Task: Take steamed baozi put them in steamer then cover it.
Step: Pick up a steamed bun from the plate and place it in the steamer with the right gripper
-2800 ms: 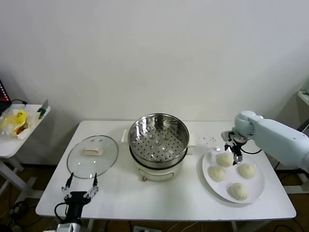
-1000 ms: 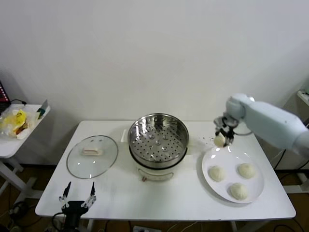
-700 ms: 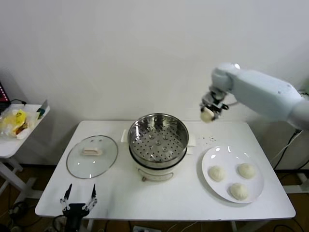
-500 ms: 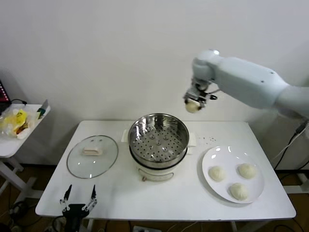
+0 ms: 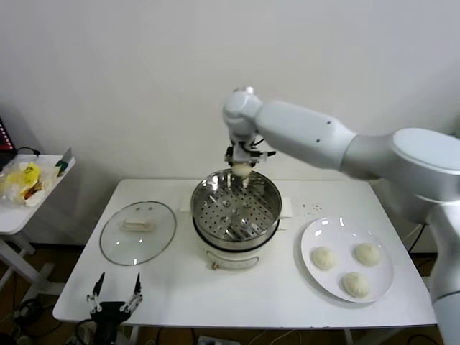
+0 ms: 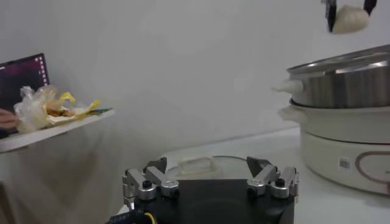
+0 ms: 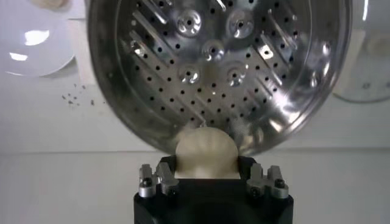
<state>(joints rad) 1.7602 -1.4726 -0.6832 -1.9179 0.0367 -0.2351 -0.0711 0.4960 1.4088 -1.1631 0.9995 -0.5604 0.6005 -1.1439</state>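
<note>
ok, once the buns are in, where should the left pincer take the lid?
By the flat white bar handle at the centre of the lid, coming straight down from above. The lid lies flat on the table left of the steamer, handle up; its glass dome and thin rim probably offer no other hold.

A round stainless-steel steamer point(image 5: 236, 210) stands at the centre of a white table point(image 5: 180, 284), a round clear glass lid point(image 5: 137, 231) lying to its left, a flat white plate point(image 5: 348, 260) bearing three cream-white dough buns point(image 5: 323, 257) to its right, a fourth cream-white bun point(image 5: 240, 169) suspended above its far rim.
</note>
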